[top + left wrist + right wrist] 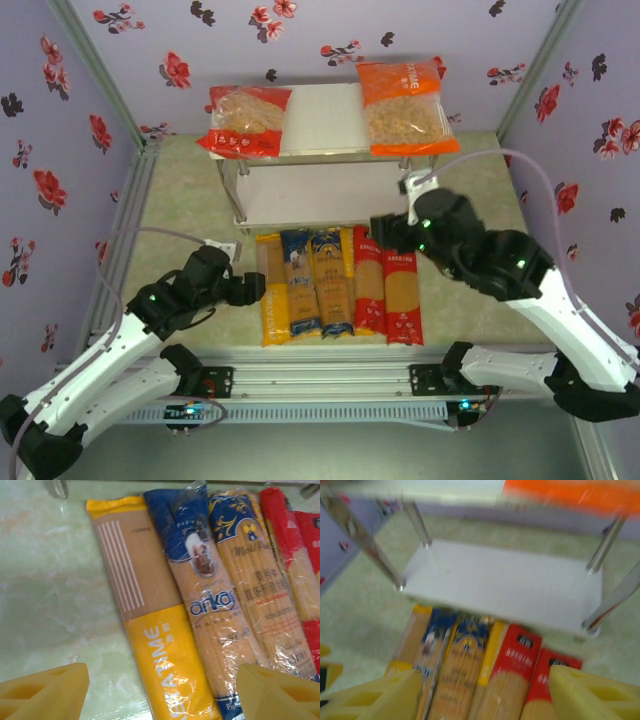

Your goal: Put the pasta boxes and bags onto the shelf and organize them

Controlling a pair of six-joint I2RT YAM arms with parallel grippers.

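Bright, even light with soft shadows. Glare streaks the film of the blue pack (pixel 200 580); right wrist view motion-blurred, shelf (pixel 505 585) smeared.

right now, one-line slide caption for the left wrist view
Open left gripper above a long yellow spaghetti pack and a blue spaghetti pack on the pale green table.

We see the left arm (pixel 100 368) and right arm (pixel 565 322) in white shells with black joint housings, small green lights (pixel 152 297) glowing on them. A thin grey cable (pixel 545 190) loops along each. The left tool (pixel 160 695) and right tool (pixel 482 695) carry pale yellow fingers (pixel 42 692) with triangular hollows.
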